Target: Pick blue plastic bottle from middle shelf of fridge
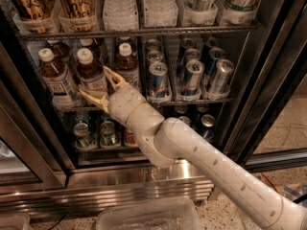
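Three blue plastic bottles with white caps and dark drink stand at the left of the middle shelf [196, 101] of the fridge [268, 75]. My gripper [100, 86] reaches into the fridge from the lower right. Its tan fingers [115, 76] are spread on either side of the lower part of the middle blue plastic bottle [90, 71]. That bottle stands upright on the rack. The fingers look open, close to the bottle's sides. My white arm hides part of the rack below the bottle.
Bottles alike stand to the left [55, 78] and right [127, 63]. Blue-and-silver cans [158, 80] fill the shelf's right. Water bottles [120, 6] are above and green cans [108, 133] below. The steel base [120, 190] and a clear bin [148, 217] lie in front.
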Robot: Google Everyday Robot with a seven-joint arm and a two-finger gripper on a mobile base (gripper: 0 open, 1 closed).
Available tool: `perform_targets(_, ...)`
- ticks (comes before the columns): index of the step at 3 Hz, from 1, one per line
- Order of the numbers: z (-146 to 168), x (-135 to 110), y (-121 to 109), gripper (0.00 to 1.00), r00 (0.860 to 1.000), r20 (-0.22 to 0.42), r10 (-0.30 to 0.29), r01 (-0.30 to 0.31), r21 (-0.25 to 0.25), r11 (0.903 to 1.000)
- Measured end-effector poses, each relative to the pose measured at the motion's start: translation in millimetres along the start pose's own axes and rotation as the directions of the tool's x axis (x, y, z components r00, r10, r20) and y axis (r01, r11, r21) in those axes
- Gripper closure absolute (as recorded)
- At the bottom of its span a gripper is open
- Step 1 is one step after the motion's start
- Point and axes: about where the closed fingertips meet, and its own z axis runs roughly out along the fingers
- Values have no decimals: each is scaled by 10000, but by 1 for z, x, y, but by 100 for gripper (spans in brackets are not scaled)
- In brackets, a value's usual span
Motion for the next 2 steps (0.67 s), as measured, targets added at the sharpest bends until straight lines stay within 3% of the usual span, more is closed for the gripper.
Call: perform_targets(2,-10,-16,-4,100,10000,81,-9,16,-838,9965)
